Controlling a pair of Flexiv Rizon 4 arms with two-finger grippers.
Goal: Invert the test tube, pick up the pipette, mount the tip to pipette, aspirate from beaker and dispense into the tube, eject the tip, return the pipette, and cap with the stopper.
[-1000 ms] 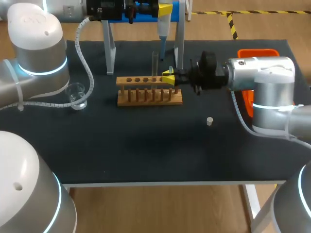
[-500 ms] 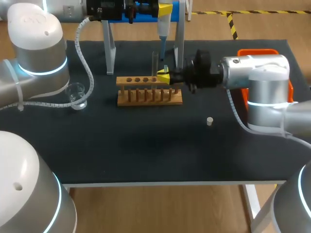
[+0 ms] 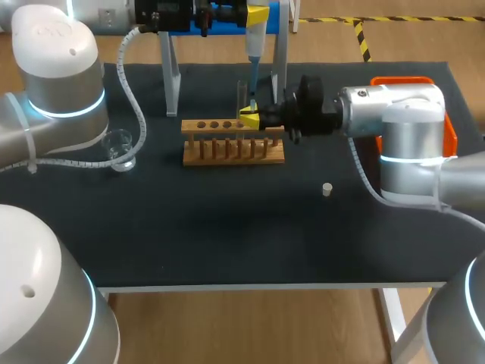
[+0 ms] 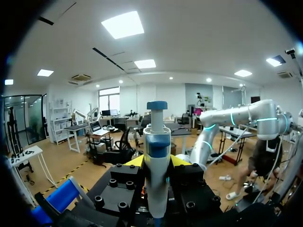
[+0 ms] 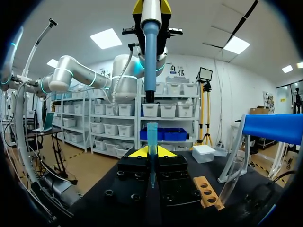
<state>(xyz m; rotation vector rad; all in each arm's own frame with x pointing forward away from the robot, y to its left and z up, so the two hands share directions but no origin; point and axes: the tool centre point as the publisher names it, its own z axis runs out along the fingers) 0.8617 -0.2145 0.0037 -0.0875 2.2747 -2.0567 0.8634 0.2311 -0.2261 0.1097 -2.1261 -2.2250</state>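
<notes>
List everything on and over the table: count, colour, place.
pipette: one, white and blue, hanging nose-down over the rack's far side
pipette tip: one, translucent blue, upright just under the pipette's nose, not touching it
test tube: one, clear, upright in the rack
rack: one, wooden, mid-table
beaker: one, clear, table's left side
stopper: one, pale, on the table right of the rack, nearer the front edge
bin: one, orange, far right, mostly behind the right arm
stand: one, pale legs with a blue top bar, behind the rack
left gripper: one, yellow-tipped, shut on the pipette
right gripper: one, yellow-tipped, shut on the pipette tip
</notes>
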